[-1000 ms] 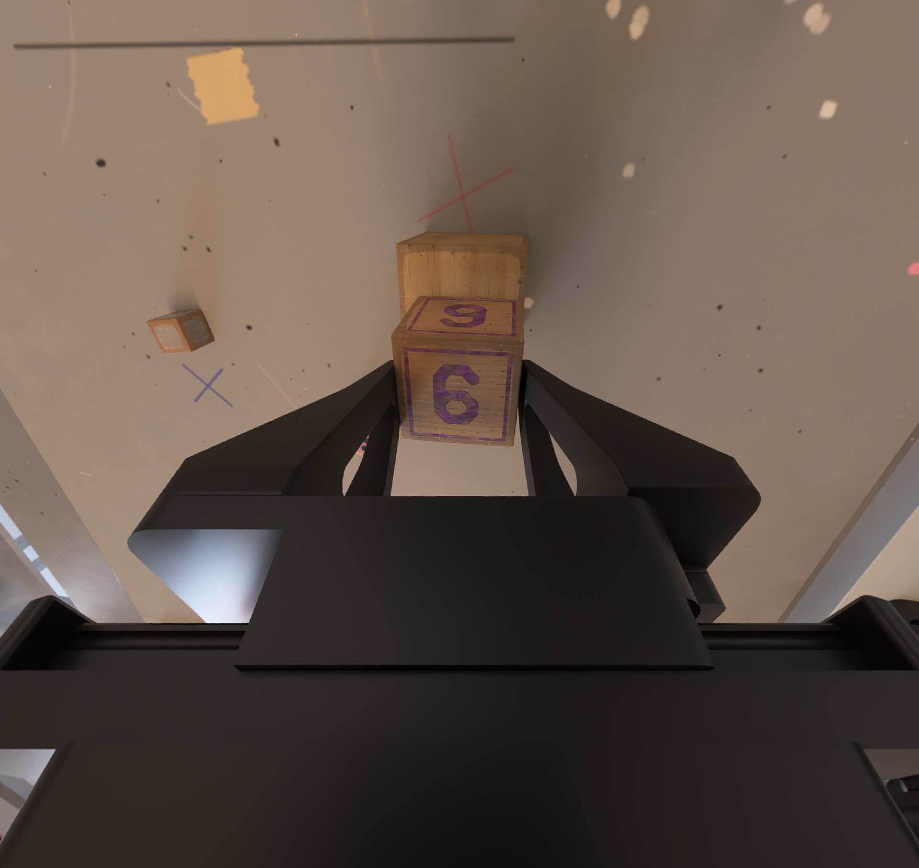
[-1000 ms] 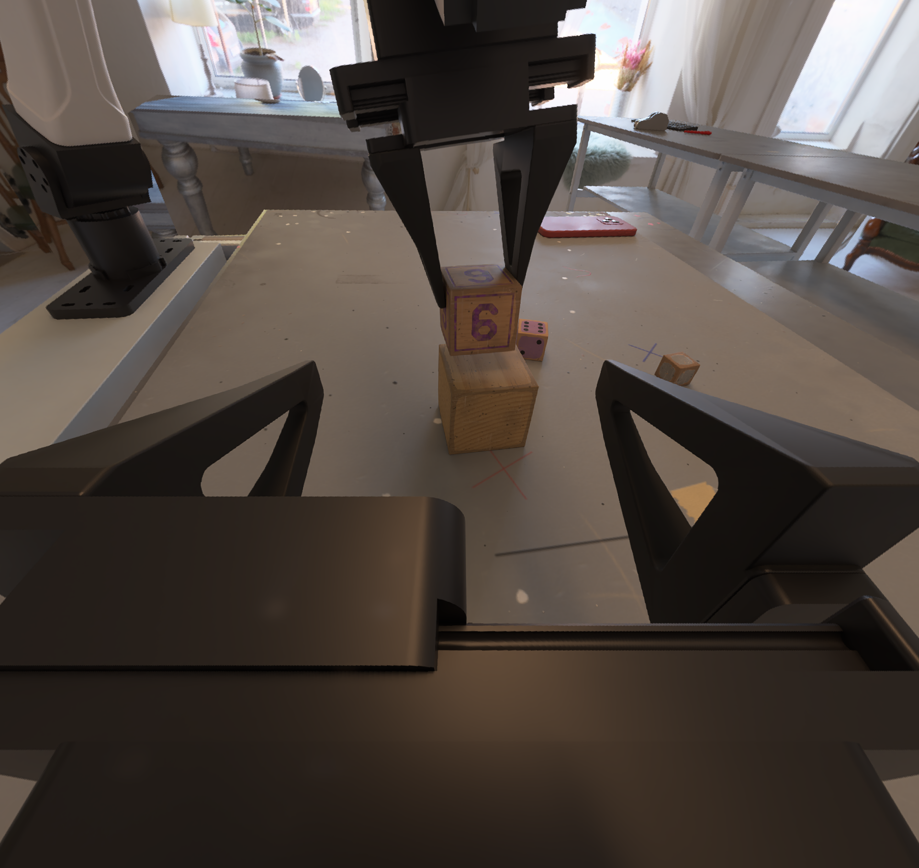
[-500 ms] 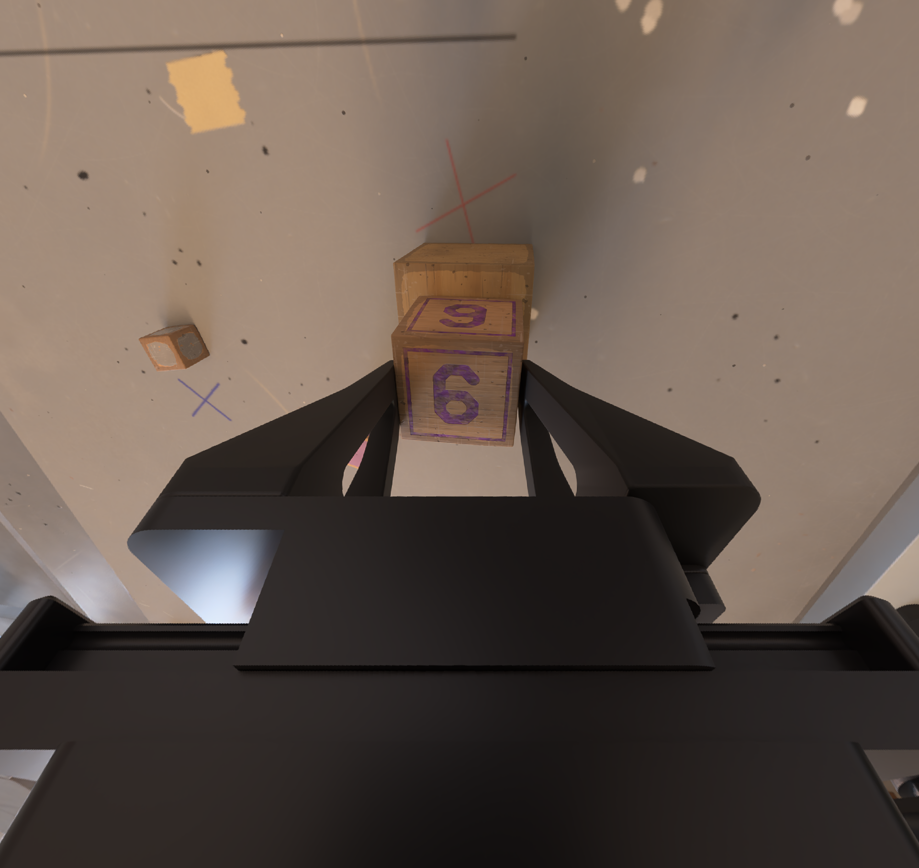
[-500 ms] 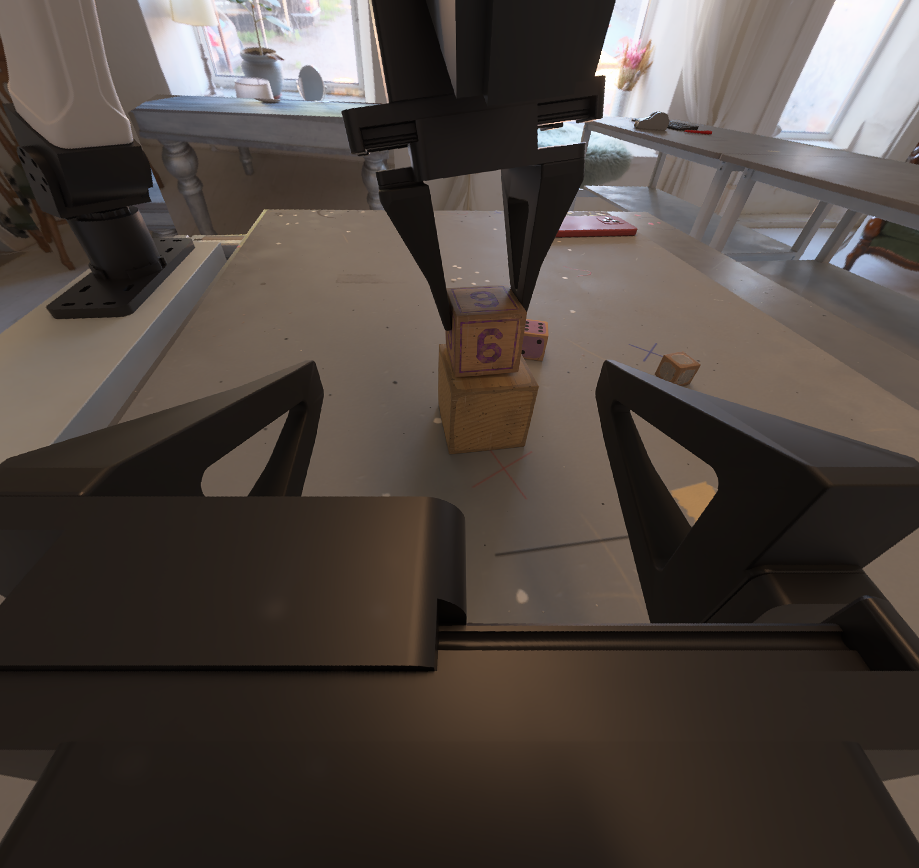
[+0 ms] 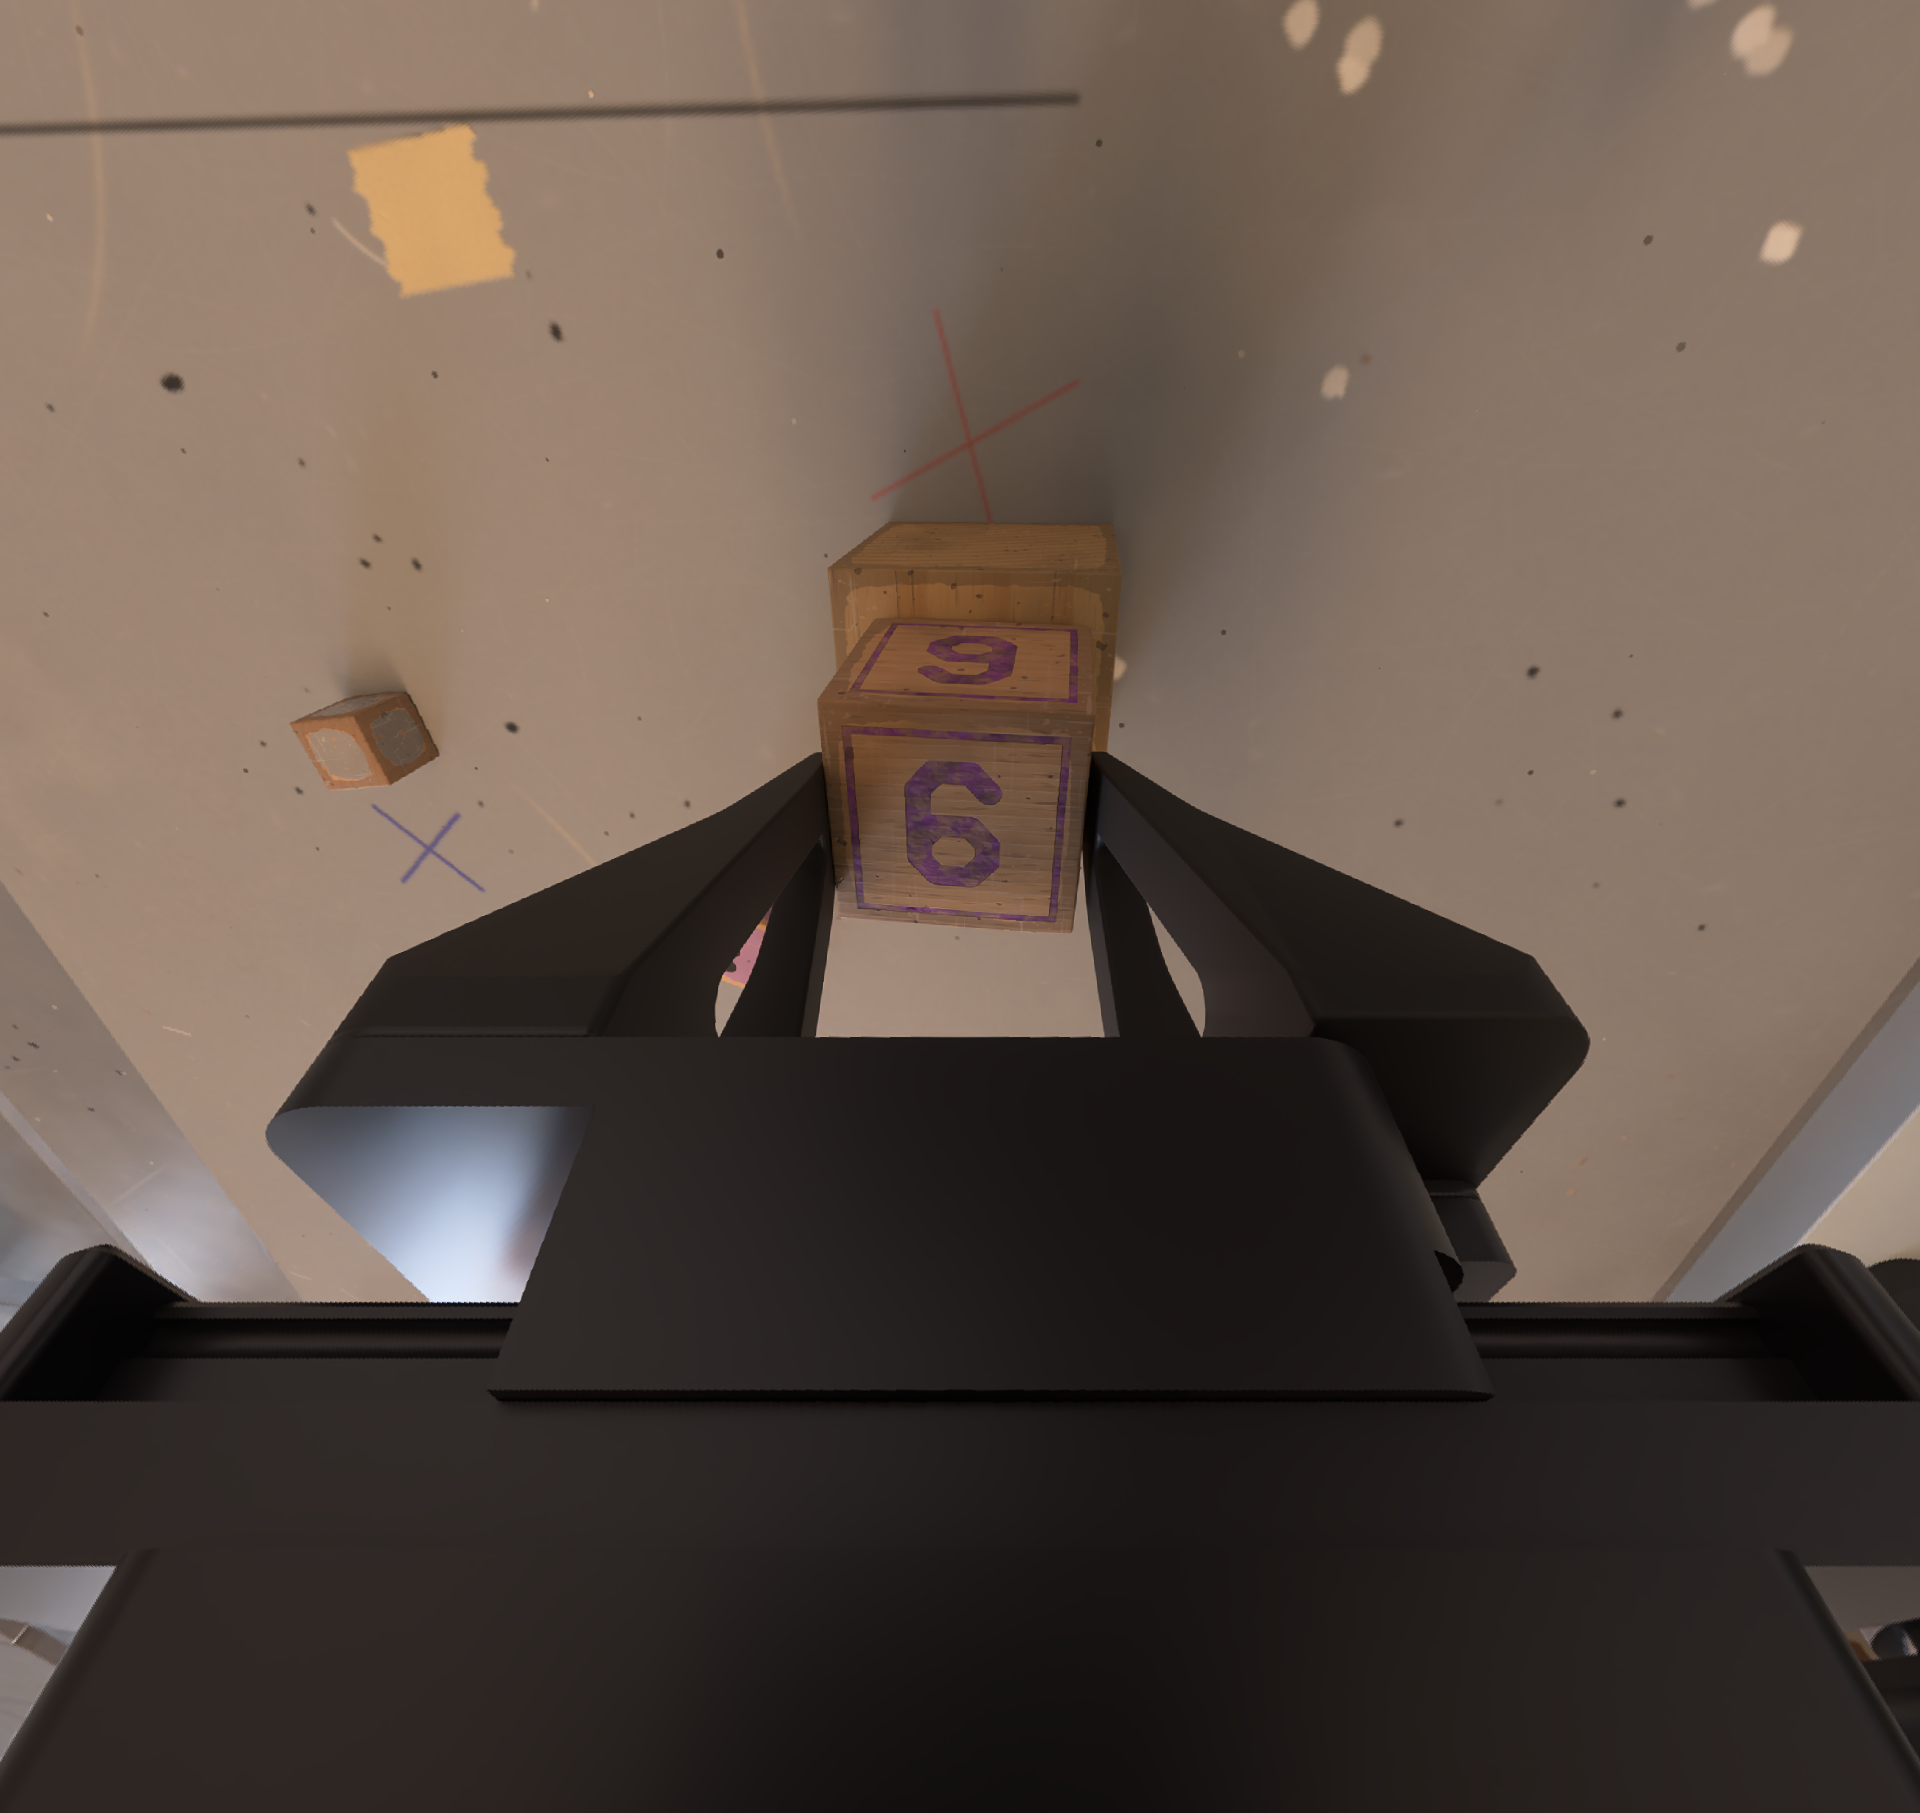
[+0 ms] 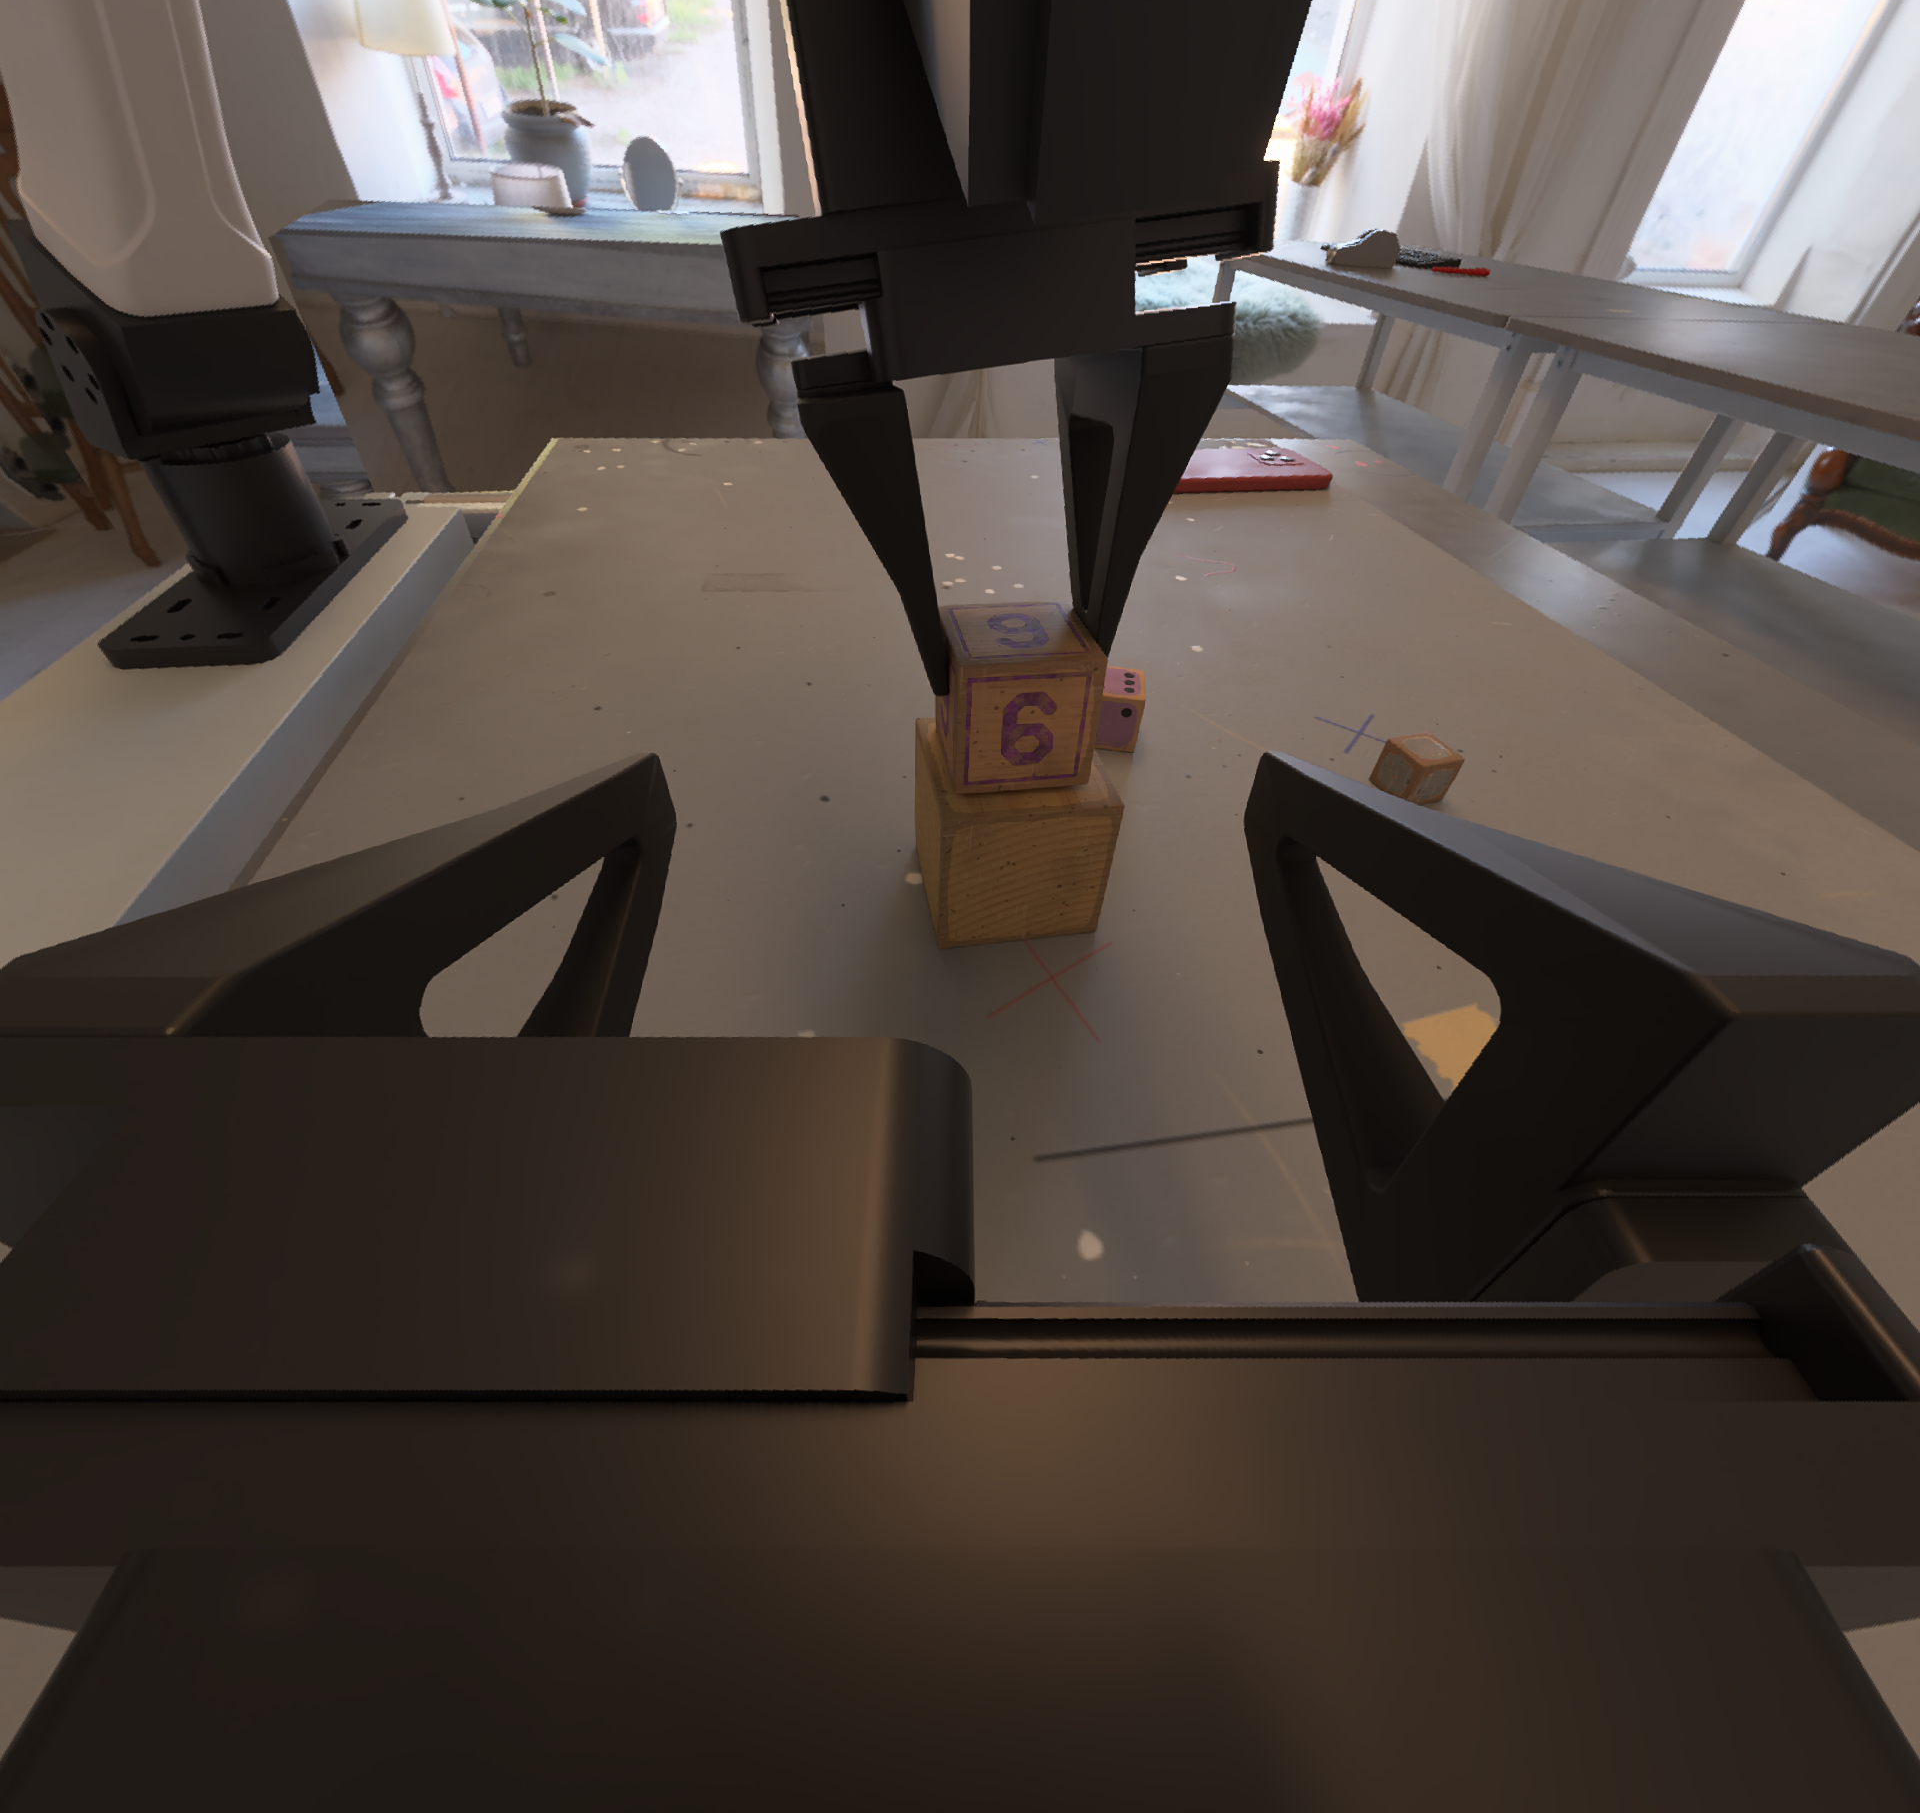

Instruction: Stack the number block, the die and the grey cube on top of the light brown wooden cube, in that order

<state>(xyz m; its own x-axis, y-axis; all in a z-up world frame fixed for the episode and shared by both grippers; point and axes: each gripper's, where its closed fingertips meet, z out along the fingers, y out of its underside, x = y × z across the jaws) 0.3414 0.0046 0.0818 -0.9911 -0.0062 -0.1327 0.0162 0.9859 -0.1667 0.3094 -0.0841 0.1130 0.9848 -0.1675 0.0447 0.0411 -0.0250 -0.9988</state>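
My left gripper point(image 5: 958, 797) is shut on the number block point(image 5: 956, 823), a wooden cube with purple digits. In the right wrist view the block point(image 6: 1023, 724) rests on top of the light brown wooden cube point(image 6: 1013, 864), with the left gripper point(image 6: 1023, 657) clamping it from above. The wooden cube shows behind the block in the left wrist view point(image 5: 971, 568). The pink die point(image 6: 1122, 709) sits on the table just behind the stack. The grey cube point(image 6: 1415, 768) lies to the right; it also shows in the left wrist view point(image 5: 364, 740). My right gripper point(image 6: 961, 828) is open and empty, facing the stack.
A red phone point(image 6: 1252, 470) lies at the table's far end. The left arm's base point(image 6: 239, 558) stands at the left. An orange tape patch point(image 5: 431, 210), a red cross point(image 5: 971, 438) and a blue cross point(image 5: 428, 849) mark the table point(image 6: 675, 683).
My left gripper has come down with the number block until the block sits on the light brown wooden cube. The right gripper has not moved.
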